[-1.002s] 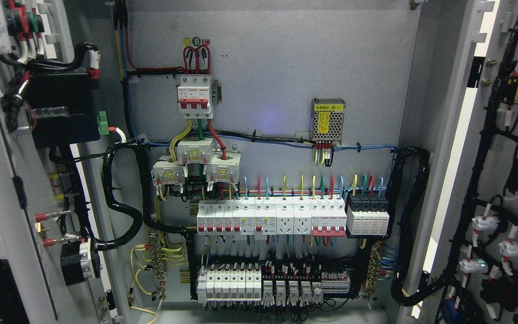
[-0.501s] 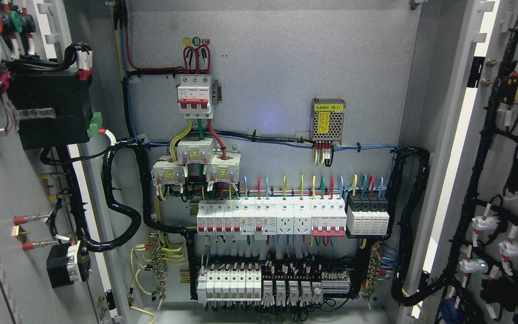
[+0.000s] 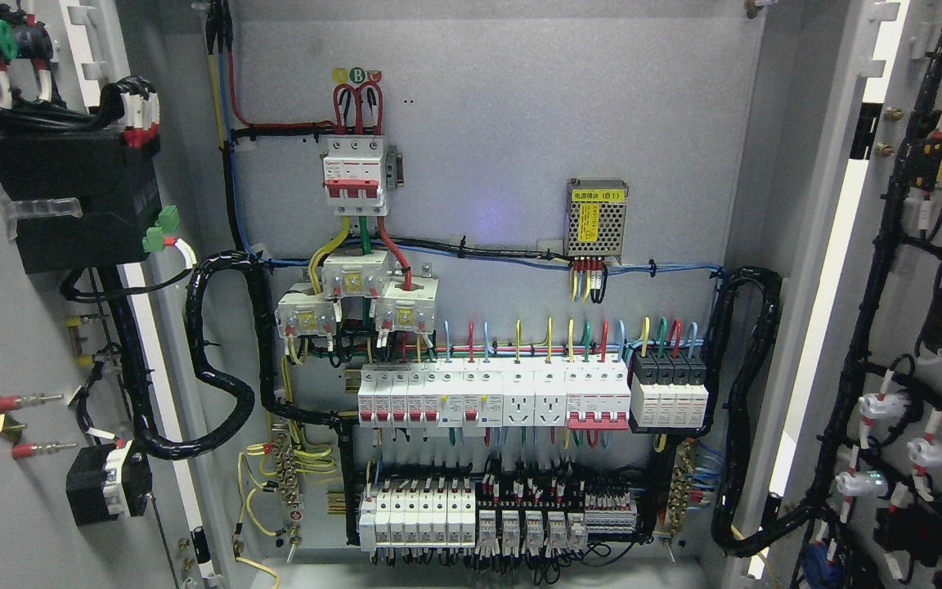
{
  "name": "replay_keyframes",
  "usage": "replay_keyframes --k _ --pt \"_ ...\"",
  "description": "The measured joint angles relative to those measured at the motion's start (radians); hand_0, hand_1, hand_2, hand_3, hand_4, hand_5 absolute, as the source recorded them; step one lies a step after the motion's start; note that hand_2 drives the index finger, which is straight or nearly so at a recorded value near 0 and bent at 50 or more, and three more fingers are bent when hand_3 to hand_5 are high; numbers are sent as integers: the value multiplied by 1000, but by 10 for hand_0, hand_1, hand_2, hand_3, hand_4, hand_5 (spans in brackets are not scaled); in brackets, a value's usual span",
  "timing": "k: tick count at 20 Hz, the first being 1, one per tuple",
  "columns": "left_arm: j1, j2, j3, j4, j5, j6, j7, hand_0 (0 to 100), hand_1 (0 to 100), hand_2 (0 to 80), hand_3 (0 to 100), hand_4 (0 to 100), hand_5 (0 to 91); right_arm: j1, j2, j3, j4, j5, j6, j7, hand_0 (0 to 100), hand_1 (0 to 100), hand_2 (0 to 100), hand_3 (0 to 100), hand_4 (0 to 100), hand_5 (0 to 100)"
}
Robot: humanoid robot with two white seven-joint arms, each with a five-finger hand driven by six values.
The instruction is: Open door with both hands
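An electrical cabinet fills the head view with both doors swung wide. The left door (image 3: 5, 343) shows its grey inner face with black boxes, red-tipped terminals and a thick black cable bundle (image 3: 217, 352). The right door (image 3: 912, 270) shows its inner face with black wiring and white lamp backs. Between them the back panel (image 3: 504, 106) carries a red-and-white main breaker (image 3: 354, 176), rows of white breakers (image 3: 471, 397) and a small power supply (image 3: 596, 217). Neither of my hands nor any arm appears in the picture.
A bright gap (image 3: 827, 278) runs along the right door's hinge side. Lower breaker rows (image 3: 471, 515) and yellow wires (image 3: 254, 499) fill the cabinet's bottom. A black cable loop (image 3: 745, 409) hangs at the panel's right edge.
The left door has swung further outward to the left: its black boxes and red terminals have shifted left, and the dark object at the lower left corner has gone. The right door has not moved.
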State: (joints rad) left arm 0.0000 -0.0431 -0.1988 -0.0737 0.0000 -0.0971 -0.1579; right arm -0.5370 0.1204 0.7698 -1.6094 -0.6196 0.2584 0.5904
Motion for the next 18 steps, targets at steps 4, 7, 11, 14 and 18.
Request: replay_keyframes --k 4,7,11,14,18 --pt "0 -1 0 0 0 0 0 120 389 0 0 0 0 11 -3 -33 12 2 -3 -53 120 389 0 0 0 0" --pt "0 -1 0 0 0 0 0 120 389 0 0 0 0 29 -19 -67 20 3 -21 -70 120 389 0 0 0 0" --pt "0 -1 0 0 0 0 0 120 389 0 0 0 0 76 -50 -123 28 3 -124 -77 120 389 0 0 0 0" --pt "0 -1 1 0 0 0 0 120 389 0 0 0 0 121 -81 -169 31 5 -226 -80 120 389 0 0 0 0" --pt "0 -1 1 -1 0 0 0 120 389 0 0 0 0 200 -128 -227 24 7 -375 -85 120 389 0 0 0 0"
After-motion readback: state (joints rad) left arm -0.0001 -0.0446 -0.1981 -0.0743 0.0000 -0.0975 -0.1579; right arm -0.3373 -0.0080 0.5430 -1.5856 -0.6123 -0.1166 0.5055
